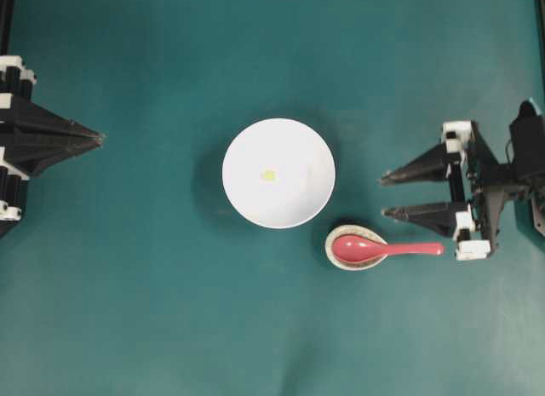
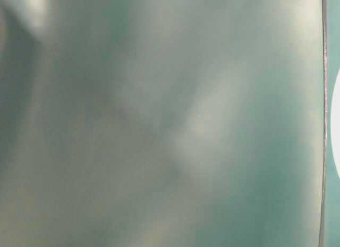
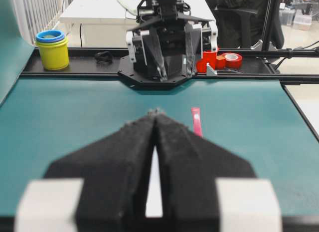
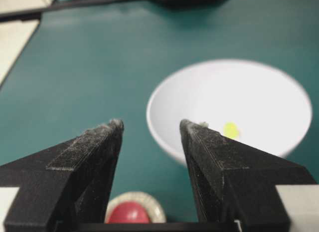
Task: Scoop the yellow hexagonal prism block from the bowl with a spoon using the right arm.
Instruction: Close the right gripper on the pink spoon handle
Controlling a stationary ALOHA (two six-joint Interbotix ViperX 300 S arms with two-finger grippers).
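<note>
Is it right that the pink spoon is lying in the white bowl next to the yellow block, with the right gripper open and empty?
Not quite. The spoon lies with its scoop on the speckled spoon rest beside the bowl, as the overhead view shows. The yellow block is alone in the bowl; the right gripper is open and empty.

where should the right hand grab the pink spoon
Grip the spoon by its straight handle, coming from above at the free end, which points toward the open right hand. The scoop sits in the speckled rest, so only the handle is clear to pinch.

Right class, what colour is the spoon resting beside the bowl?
Pink-red, glossy; the spoon shows best in the overhead view.
</note>
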